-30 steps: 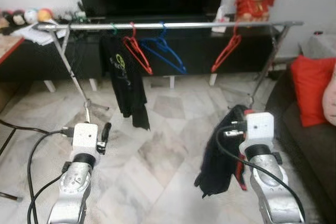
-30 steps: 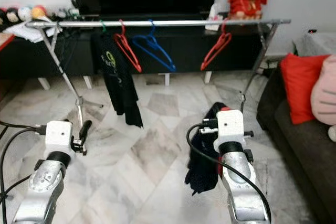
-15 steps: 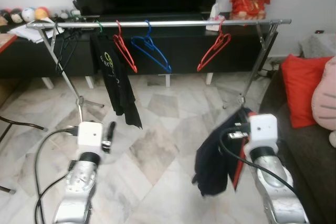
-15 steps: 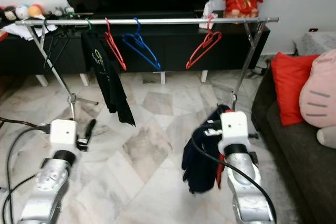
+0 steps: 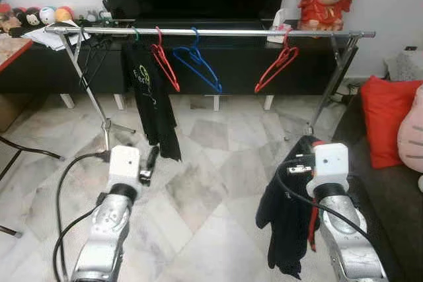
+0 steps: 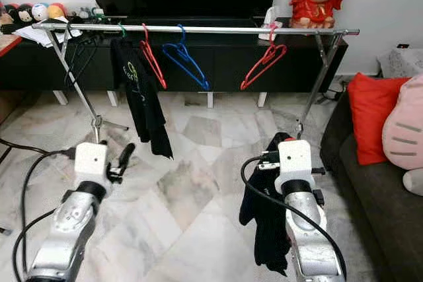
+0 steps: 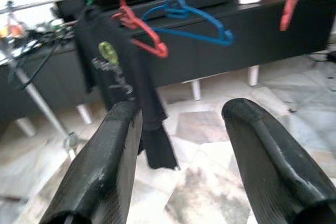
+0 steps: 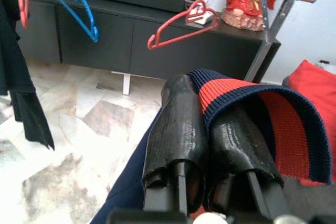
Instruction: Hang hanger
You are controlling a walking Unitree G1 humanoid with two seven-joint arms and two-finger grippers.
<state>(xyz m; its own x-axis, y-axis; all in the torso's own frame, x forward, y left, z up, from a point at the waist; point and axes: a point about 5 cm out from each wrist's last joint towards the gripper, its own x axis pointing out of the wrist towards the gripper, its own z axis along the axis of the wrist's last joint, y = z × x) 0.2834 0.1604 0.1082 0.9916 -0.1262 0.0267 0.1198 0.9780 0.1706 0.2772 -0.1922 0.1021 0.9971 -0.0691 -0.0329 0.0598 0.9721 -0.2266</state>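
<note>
Left eye view | right hand [image 5: 305,158] pinching dark garment [image 5: 285,219], now hanging lower | left hand [image 7: 178,156] spread, empty | rail [image 5: 218,32] no nearer, hanging pending

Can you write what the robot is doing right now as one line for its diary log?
stage: facing clothes rail | right gripper: fingers shut on dark garment with red-striped collar | left gripper: open, empty | rail: black shirt, empty hangers

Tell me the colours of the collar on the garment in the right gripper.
The collar is red with a navy edge, clearest in the right wrist view.
</note>
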